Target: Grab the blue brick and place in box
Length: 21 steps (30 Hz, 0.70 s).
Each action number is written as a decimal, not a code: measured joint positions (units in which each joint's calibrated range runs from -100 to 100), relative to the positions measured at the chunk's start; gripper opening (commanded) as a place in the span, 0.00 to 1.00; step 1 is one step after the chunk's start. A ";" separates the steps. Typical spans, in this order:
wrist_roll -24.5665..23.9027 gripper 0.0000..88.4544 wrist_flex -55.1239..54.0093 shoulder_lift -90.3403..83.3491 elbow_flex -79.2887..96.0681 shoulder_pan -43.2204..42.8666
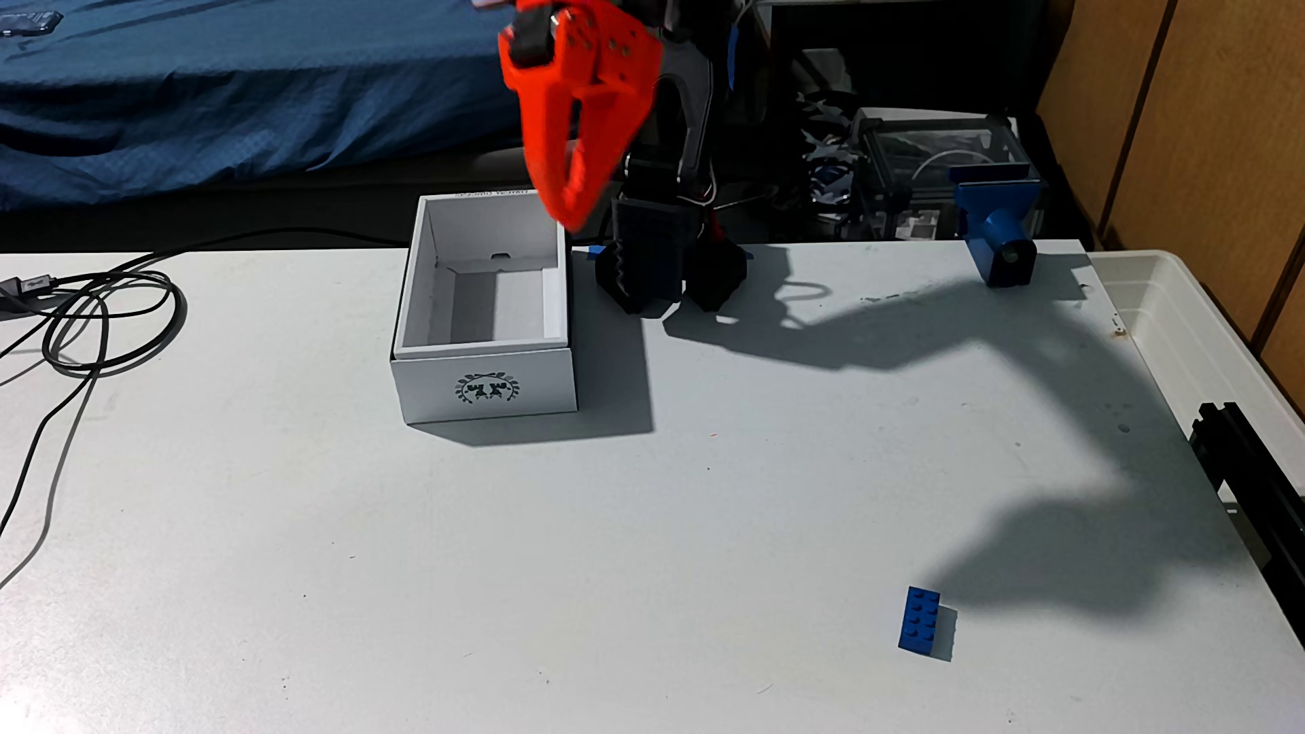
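The blue brick (919, 619), small and studded, lies flat on the white table near the front right. The box (487, 381), white cardboard with a dark wreath logo on its near wall, stands open and empty at the table's back centre. My orange gripper (573, 212) hangs in the air above the box's back right corner, pointing down, its fingertips together and nothing between them. It is far from the brick, which lies well to the right and nearer the camera.
The arm's black base (657, 261) stands just right of the box. A blue clamp-like part (996, 226) sits at the back right edge, a translucent bin (1200, 317) beyond the right edge, black cables (92, 317) at the left, a black rail (1250, 480) on the right.
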 measured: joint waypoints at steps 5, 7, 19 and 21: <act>-6.05 0.01 0.00 6.33 -0.80 -6.64; -8.42 0.01 0.00 7.43 -0.80 -9.30; -13.84 0.01 0.00 8.78 0.00 -13.14; -13.84 0.01 0.00 8.78 0.45 -13.28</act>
